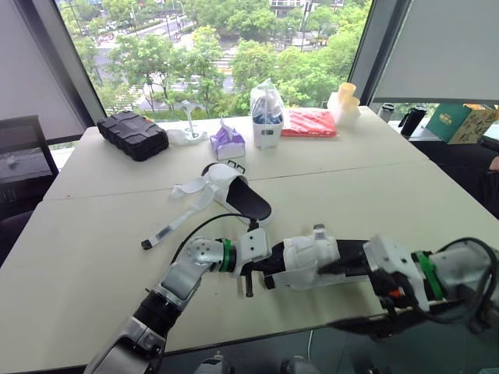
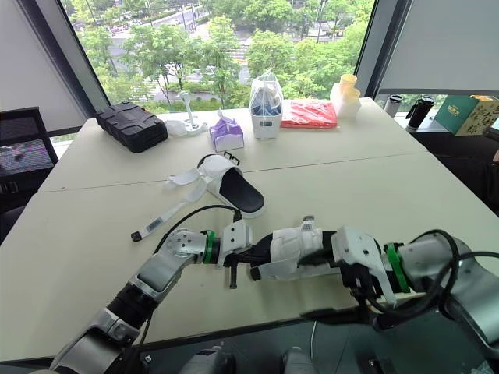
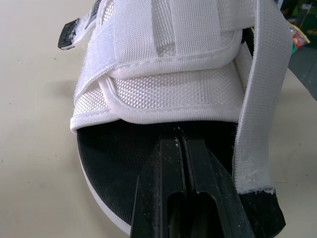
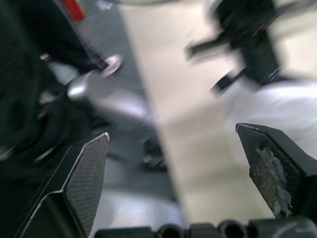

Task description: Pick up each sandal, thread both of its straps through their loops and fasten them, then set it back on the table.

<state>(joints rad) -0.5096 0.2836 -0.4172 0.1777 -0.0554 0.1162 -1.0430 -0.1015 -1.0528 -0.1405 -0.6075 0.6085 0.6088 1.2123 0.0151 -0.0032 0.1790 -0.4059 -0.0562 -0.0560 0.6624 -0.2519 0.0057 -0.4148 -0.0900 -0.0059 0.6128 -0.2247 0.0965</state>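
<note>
Two sandals occupy the bench (image 1: pixel 86 249). Left of centre, the far sandal (image 1: pixel 238 193) lies with its straps unfastened and splayed to the left, and one long strap (image 1: pixel 168 230) trails toward the front edge. Nearer the front, the left claw (image 3: pixel 181 141), its fingers pressed together, reaches over the black footbed of the near sandal (image 1: pixel 308 261). Its tips meet the hem of the white upper; whether they pinch it cannot be told. This sandal lies close to the bench's front edge. At its other end, the right claw (image 4: pixel 172 133) is spread wide.
</note>
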